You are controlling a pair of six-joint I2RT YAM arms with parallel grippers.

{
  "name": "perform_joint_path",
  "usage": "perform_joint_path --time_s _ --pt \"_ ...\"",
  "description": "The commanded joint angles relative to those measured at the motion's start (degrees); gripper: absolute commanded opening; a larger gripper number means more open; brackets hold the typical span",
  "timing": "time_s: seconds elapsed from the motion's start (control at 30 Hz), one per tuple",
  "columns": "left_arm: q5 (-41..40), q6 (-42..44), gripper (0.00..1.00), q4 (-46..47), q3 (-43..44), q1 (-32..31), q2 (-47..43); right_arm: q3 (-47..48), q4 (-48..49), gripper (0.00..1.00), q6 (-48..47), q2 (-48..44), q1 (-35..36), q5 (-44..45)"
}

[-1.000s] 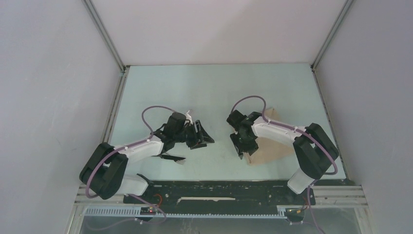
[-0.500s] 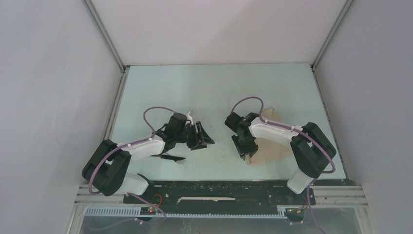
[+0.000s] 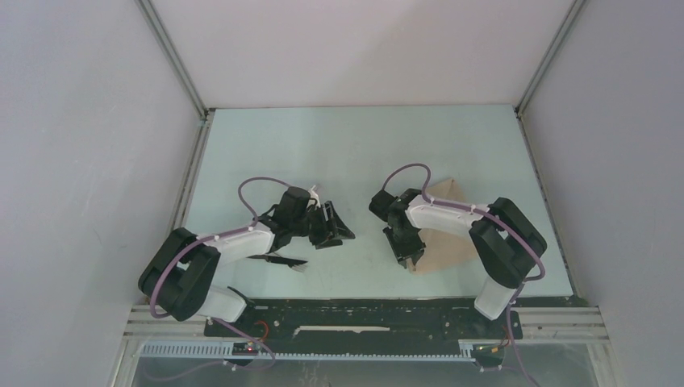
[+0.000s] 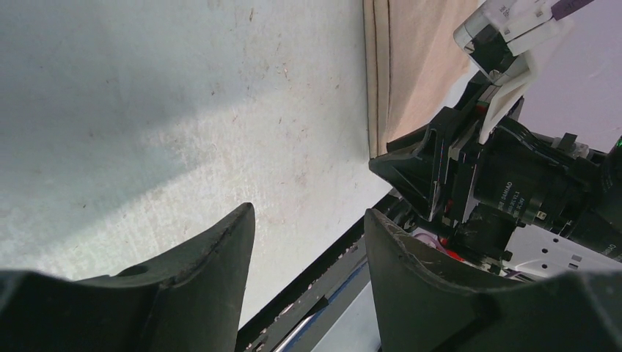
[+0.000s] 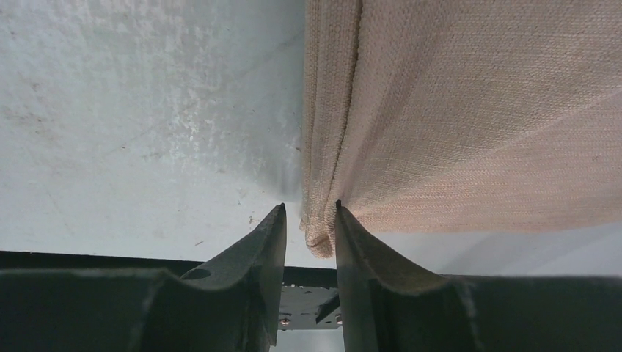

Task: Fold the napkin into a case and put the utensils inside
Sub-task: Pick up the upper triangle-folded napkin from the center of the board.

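Where the pale green table (image 3: pixel 355 145) reaches its near right part, the napkin (image 3: pixel 444 256) lies flat: tan cloth, folded in layers, partly covered by the right arm (image 3: pixel 452 216). Right gripper (image 5: pixel 309 209): low at the napkin's near-left corner, jaws a little apart and straddling the folded edge. One finger touches the cloth and a sliver of table shows between the other finger and the fold, so it is not clamped on the cloth. Left gripper (image 4: pixel 308 216): jaws spread wide with nothing between them, held over bare table left of centre, well apart from the napkin and facing the right arm. Of the utensils (image 3: pixel 278 260), one slim black piece lies flat on the table just beside the left arm (image 3: pixel 234 242), on its near side and well apart from the napkin; other pieces cannot be made out.
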Motion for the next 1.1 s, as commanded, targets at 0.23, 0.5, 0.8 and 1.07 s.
perform_joint_path --time_s 0.23,0.5,0.8,1.07 --pt "1.2 0.5 0.61 2.1 0.9 0.9 -1.3 1.8 1.0 0.39 1.5 2.8 0.3 1.6" --pt "1.5 0.6 0.61 2.1 -0.3 2.7 -2.5 -0.9 4.9 0.21 1.3 5.3 -0.6 3.0" --pt "3.2 -4.8 0.67 5.4 0.1 5.3 -0.5 -2.2 9.3 0.0 -1.5 -1.6 0.0 4.2" --pt "5.4 -17.1 0.66 20.8 0.1 5.1 6.5 -4.9 13.5 0.0 -2.9 -11.2 -3.3 -8.1"
